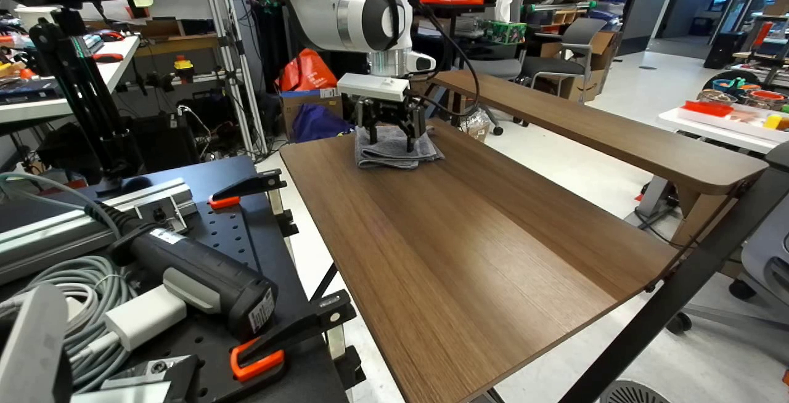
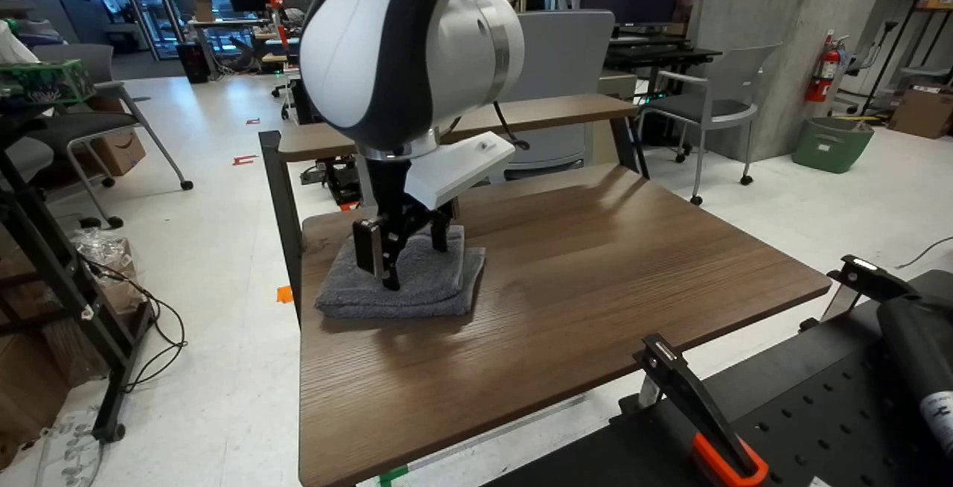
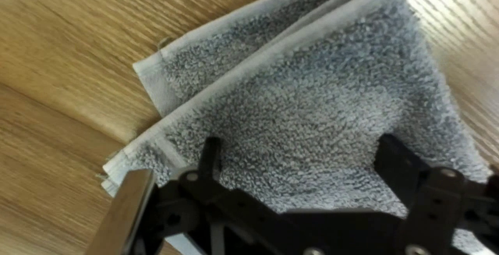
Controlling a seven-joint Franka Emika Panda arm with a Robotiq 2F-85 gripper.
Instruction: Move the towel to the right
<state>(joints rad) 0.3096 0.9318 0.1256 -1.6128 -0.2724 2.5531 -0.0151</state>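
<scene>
A folded grey towel lies on the brown wooden table, close to one corner of it. It also shows in an exterior view. In the wrist view the towel fills most of the picture, with its hemmed layers slightly offset. My gripper points down over the towel. In the wrist view the two black fingers of the gripper are wide apart with towel surface between them. The fingertips are at or just above the towel; whether they touch is unclear. No fold is pinched.
A raised wooden shelf runs along the table's long side. A black cart with a handheld device, coiled cable and orange-tipped clamps stands beside the opposite side. Clamps also show in an exterior view.
</scene>
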